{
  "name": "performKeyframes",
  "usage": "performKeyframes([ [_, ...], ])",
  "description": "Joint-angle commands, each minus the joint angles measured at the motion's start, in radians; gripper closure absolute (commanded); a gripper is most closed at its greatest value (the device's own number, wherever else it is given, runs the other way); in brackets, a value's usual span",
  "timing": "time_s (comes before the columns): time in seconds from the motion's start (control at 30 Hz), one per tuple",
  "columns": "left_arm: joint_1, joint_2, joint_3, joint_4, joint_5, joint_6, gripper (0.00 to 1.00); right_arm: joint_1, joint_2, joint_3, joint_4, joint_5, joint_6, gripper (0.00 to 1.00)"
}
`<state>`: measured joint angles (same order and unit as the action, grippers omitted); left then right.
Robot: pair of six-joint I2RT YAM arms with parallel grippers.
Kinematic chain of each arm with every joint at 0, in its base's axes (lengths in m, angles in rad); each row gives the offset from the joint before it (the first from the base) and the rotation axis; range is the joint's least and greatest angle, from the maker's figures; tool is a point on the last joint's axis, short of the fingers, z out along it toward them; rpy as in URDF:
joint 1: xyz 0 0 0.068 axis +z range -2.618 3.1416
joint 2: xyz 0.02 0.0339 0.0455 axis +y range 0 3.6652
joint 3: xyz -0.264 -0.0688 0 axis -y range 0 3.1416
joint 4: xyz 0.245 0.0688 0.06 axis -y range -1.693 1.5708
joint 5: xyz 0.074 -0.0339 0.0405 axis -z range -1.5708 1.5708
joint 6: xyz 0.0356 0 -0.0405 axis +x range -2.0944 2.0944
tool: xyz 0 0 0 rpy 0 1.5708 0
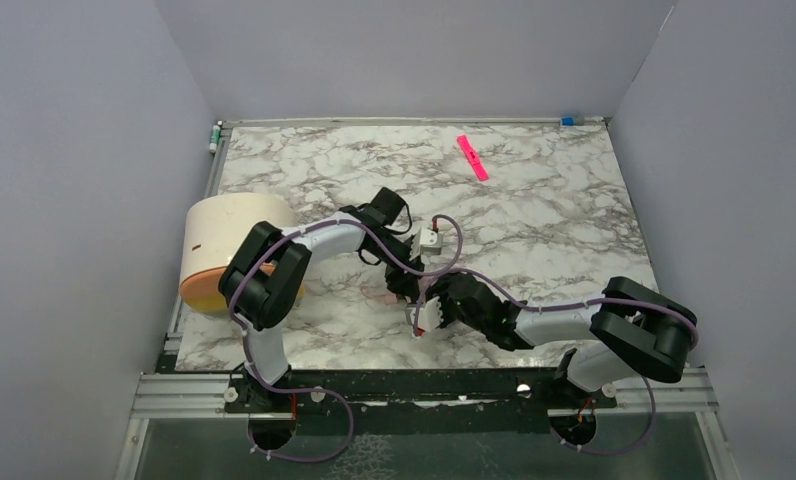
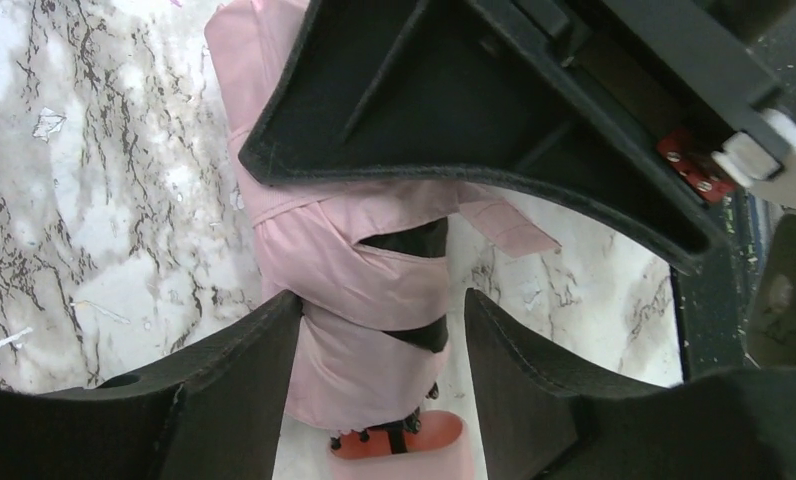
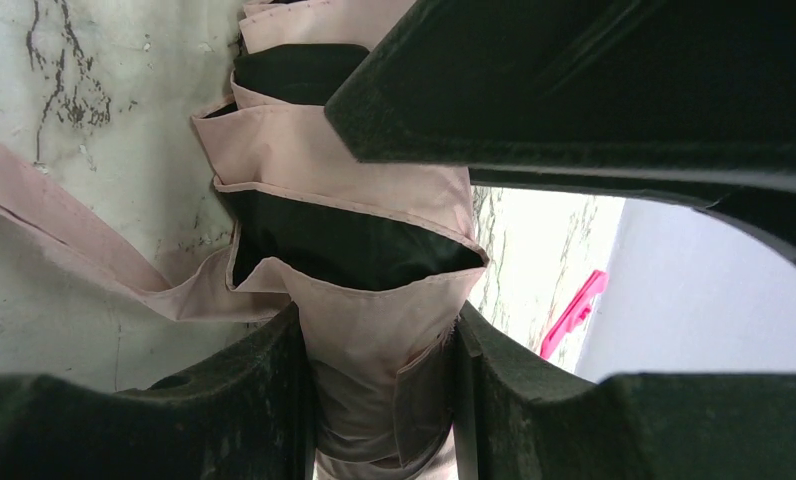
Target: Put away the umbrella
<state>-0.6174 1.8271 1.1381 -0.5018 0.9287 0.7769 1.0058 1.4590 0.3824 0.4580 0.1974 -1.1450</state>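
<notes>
Plainly, the umbrella (image 2: 344,260) lies folded on the bench (image 2: 104,200) near its front edge, between the two arms. Its pale pink pleats are loose and black lining shows in the gaps. A strap (image 3: 64,230) trails flat on the marble beside it.

The right claw (image 3: 374,320) is clamped on the umbrella, with fabric pressed against both pads (image 3: 264,380). The left claw (image 2: 379,300) straddles the bundle nearer the small pink handle (image 2: 399,455) with its fingers (image 2: 244,400) apart. One touches the cloth, and the other stands off with bare bench showing between.

The step in hand looks like gathering the canopy into a tight roll so the strap can go round it. To do it well, the right claw should hold firm while the left takes a hold across the whole bundle, not one loose flap, or the folds may spring out.

Further out, the bench is white marble veined grey. A cream cylinder (image 1: 229,250) with an orange end sits at its left edge, and a bright pink strip (image 1: 472,157) lies far back. Pale grey walls (image 1: 74,200) close three sides.
</notes>
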Motion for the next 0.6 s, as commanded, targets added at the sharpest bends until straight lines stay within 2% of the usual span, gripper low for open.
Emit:
performKeyframes([
  [0.0, -0.045, 0.054, 0.014, -0.029, -0.068, -0.037, 0.37, -0.007, 0.035, -0.045, -0.149, -0.049, 0.020, 0.91],
  [0.33, -0.057, 0.043, -0.041, 0.002, -0.236, -0.107, 0.36, -0.006, 0.038, -0.044, -0.139, -0.049, 0.023, 0.91],
  [0.4, -0.057, 0.048, -0.046, 0.003, -0.256, -0.124, 0.30, -0.006, 0.039, -0.045, -0.137, -0.049, 0.025, 0.91],
  [0.57, -0.065, 0.051, -0.078, 0.026, -0.314, -0.150, 0.29, -0.006, 0.039, -0.045, -0.136, -0.047, 0.030, 0.91],
])
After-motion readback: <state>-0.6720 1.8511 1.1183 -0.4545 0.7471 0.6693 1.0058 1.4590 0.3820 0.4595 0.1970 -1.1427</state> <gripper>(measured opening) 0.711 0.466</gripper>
